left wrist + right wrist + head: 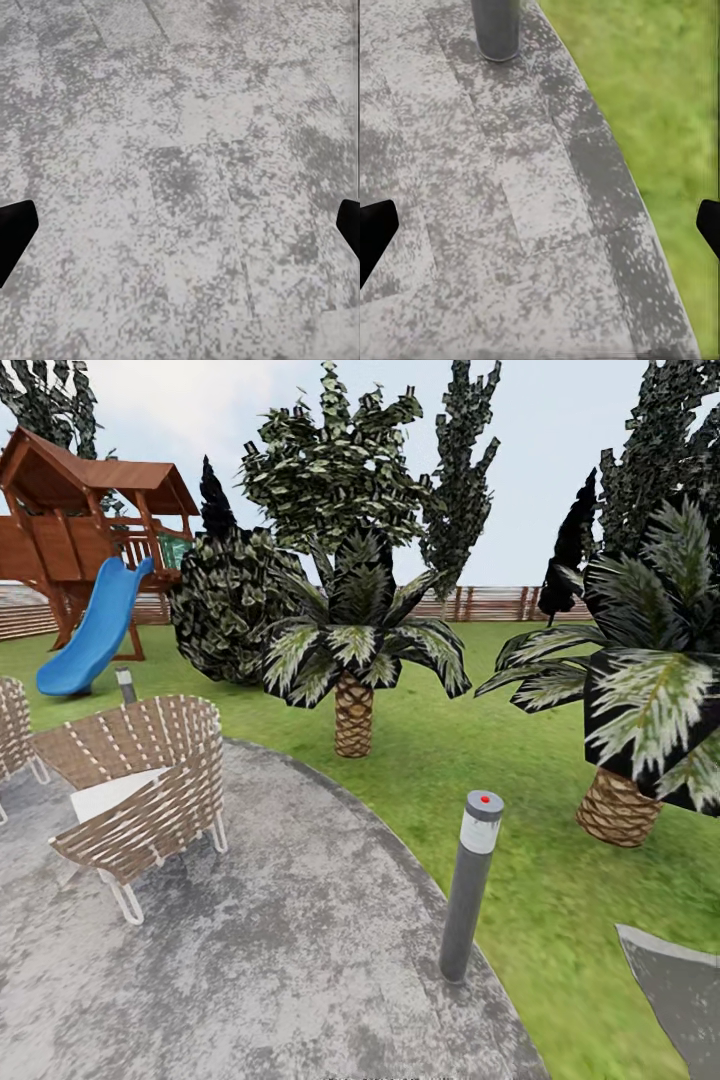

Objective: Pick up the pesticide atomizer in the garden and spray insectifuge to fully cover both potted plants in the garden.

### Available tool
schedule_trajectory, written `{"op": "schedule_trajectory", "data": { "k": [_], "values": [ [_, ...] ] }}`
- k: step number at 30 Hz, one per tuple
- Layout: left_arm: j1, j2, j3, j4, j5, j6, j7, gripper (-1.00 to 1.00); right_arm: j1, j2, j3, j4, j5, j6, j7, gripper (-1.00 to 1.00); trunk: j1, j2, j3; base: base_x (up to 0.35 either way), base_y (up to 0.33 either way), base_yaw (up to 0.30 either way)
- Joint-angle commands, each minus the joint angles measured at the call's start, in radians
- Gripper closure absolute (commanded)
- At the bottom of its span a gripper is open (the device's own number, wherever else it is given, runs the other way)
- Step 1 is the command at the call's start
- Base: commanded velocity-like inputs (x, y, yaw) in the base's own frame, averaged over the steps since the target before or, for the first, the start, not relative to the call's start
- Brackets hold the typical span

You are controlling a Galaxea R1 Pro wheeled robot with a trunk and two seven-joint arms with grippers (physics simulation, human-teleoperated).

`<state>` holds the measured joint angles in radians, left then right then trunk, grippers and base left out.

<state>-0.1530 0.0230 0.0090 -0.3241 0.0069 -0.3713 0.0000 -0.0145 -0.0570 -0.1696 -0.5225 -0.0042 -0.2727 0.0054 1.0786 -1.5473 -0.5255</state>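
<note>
The pesticide atomizer and the two potted plants are out of view. The garden lawn [480, 760] runs back to a brown slat fence [500, 603]. My left gripper [180, 232] is open over grey paving [187, 150], its black fingertips [13, 232] wide apart with nothing between them. My right gripper [540, 232] is open too, above the curved edge of the paved patch [510, 195] where it meets the grass [660, 90]. Its fingertips [375, 232] hold nothing.
A grey lamp post with a red dot [468, 890] stands at the paving's edge; its base [496, 30] lies near my right gripper. Wicker chairs [140, 790] are on the left. Scaly-trunked palms [352, 660] [640, 710], a dark bush [225, 605] and a playhouse with a blue slide [90, 630] stand on the lawn.
</note>
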Motion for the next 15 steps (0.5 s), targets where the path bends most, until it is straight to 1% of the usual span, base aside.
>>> {"op": "schedule_trajectory", "data": {
  "k": [1,8,10,13,15],
  "values": [
    [0.0,0.0,0.001,0.0,0.001,-0.003,0.001,-1.0,-0.001,0.0,-0.002,0.001,0.0,-0.003,0.001,-1.0,0.004,-0.008,-0.006,0.0,0.0,-0.203],
    [0.0,0.001,0.002,0.0,0.001,-0.002,0.001,-1.0,-0.001,0.0,-0.002,0.002,0.0,-0.003,0.0,-1.0,0.031,-0.057,-0.036,0.0,0.0,-0.203],
    [0.0,0.004,0.007,0.0,0.001,-0.002,0.002,-1.0,-0.001,0.0,-0.002,0.002,0.0,-0.003,0.0,-1.0,0.038,-0.071,-0.045,0.0,0.0,-0.203],
    [0.0,0.008,0.035,0.0,0.002,-0.003,0.001,-1.0,-0.001,0.0,-0.002,0.002,0.0,-0.003,-0.001,-1.0,0.05,-0.092,-0.058,0.0,0.0,-0.203],
    [0.0,0.009,0.062,0.0,0.002,-0.004,-0.001,-1.0,-0.001,0.0,-0.003,0.002,0.0,-0.003,-0.001,-1.0,0.058,-0.106,-0.067,0.0,0.0,-0.203]
  ]
}}
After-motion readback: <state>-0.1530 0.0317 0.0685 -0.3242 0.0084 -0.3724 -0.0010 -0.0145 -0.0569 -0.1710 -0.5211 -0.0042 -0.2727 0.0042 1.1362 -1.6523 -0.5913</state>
